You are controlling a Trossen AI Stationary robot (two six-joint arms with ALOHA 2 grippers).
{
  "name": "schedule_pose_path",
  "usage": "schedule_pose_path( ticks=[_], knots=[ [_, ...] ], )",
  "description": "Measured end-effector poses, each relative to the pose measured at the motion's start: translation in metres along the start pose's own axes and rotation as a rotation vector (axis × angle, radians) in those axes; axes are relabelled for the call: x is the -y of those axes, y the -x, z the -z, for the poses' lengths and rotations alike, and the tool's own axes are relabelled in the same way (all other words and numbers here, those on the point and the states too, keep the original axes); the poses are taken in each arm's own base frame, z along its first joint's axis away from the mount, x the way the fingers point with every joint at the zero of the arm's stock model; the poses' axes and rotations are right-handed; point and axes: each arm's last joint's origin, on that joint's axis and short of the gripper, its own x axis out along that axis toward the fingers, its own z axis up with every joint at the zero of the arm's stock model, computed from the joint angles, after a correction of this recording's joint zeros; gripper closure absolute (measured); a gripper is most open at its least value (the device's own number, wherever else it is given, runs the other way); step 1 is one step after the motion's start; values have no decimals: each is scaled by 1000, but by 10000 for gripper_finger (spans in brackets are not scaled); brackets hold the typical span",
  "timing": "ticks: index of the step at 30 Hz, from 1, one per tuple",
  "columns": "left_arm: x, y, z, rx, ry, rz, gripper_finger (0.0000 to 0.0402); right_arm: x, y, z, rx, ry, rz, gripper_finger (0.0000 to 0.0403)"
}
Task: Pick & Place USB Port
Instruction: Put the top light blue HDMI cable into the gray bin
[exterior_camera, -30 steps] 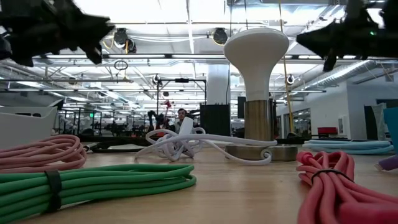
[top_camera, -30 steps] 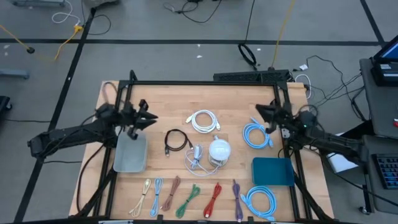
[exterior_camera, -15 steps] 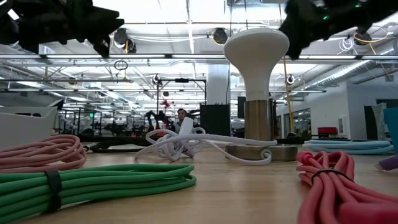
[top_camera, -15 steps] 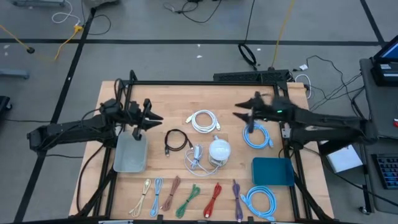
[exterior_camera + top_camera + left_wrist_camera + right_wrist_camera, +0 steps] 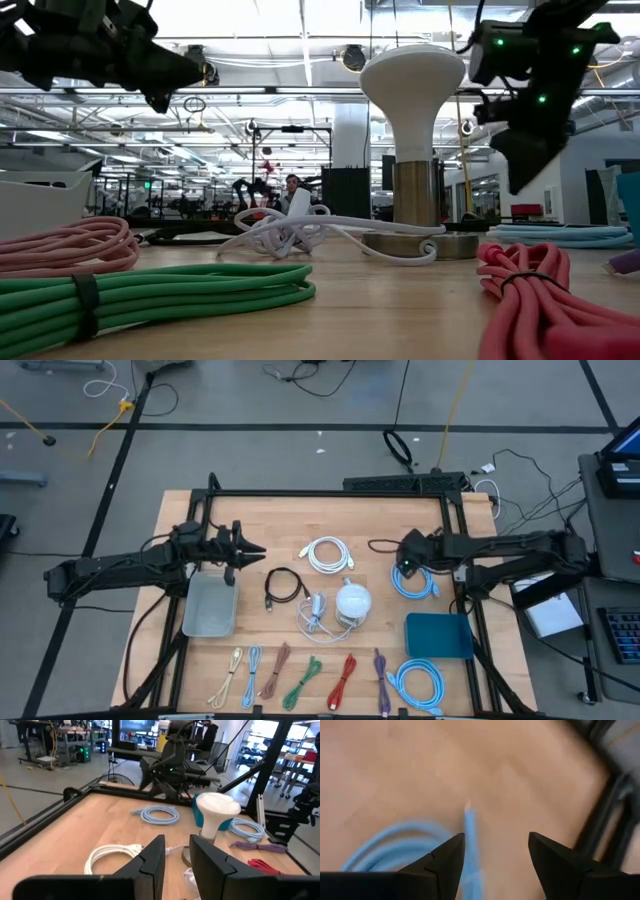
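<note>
My right gripper (image 5: pixel 403 560) hangs open, tipped steeply down, over the far end of a coiled light-blue cable (image 5: pixel 413 578) that lies flat on the table's right side. In the right wrist view the cable's straight end (image 5: pixel 469 817) lies between and below the spread fingers (image 5: pixel 495 840), untouched. My left gripper (image 5: pixel 252 548) points level toward the table's middle, above the far edge of a grey tray (image 5: pixel 210 610). Its fingers (image 5: pixel 176 851) stand a little apart with nothing between them. I cannot single out a USB port among the cables.
A white lamp (image 5: pixel 352 600) stands mid-table amid a white cord. A white coil (image 5: pixel 328 555) and a black cable (image 5: pixel 283 588) lie nearby. A teal box (image 5: pixel 439 636) and a second blue coil (image 5: pixel 415 682) are near right. Several bundled cables (image 5: pixel 300 680) line the near edge.
My right gripper has tipped from level to steeply down and sunk over the light-blue coil. No cable has moved.
</note>
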Motion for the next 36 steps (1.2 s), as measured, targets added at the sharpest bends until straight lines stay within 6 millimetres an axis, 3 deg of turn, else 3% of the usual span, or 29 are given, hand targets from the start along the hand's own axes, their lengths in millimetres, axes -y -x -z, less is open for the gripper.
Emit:
schedule_pose_path(
  ticks=[6,12,27,36],
  knots=[
    [0,0,3,-29,-12,-3,311,-8,8,21,-165,11,-66,190],
    [0,0,3,-27,-23,-3,311,-13,9,31,-120,69,-35,190],
    [0,0,-4,36,-29,3,311,3,-55,81,-184,15,32,191],
    [5,-1,-6,63,-36,38,311,2,-63,87,-167,-84,17,198]
  ],
)
